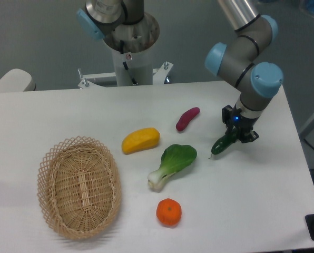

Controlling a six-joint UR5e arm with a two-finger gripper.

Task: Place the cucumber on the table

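Big white table (67,113) takes up most of the view; wicker basket (79,187) sits at the left, bok choy (173,165) near the middle, with 1 yellow squash-looking thing (140,140), 1 purple sweet potato (187,118) and 1 orange (169,212) around it; the gripper (235,135) is pinching the cucumber (222,144) by its upper end, stem tip angled down-left, right of the bok choy, looks just off the surface; I'd lower it gently onto the bare patch there, let the tip touch, then release; dropping it risks a roll.
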